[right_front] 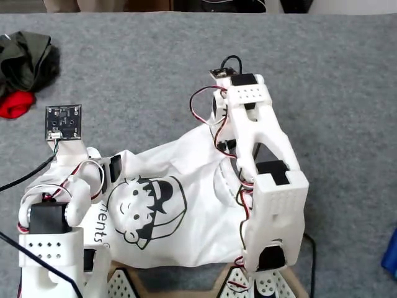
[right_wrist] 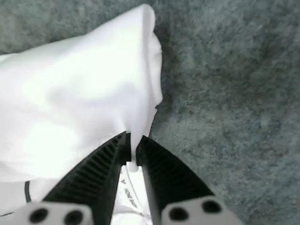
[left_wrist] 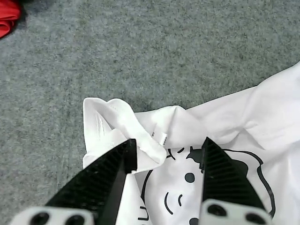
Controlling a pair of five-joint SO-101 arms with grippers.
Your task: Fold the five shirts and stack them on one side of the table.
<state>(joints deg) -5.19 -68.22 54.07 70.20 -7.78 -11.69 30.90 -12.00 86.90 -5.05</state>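
A white shirt (right_front: 186, 186) with a cartoon face print lies crumpled on the grey table (right_front: 136, 74), near the front edge between the two arms. My left gripper (left_wrist: 168, 145) is open just above the shirt's rumpled hem edge (left_wrist: 126, 122), where a small tag shows, with the black fingers (left_wrist: 105, 176) on either side of the fabric. My right gripper (right_wrist: 133, 140) is shut on a raised fold of the white shirt (right_wrist: 84, 89) at its far side. In the high view the right arm (right_front: 260, 143) hides that pinch.
A dark green shirt (right_front: 25, 56) and a red shirt (right_front: 15, 104) lie bunched at the far left of the table. A blue thing (right_front: 391, 254) pokes in at the right edge. Bare grey cloth stretches across the back and right.
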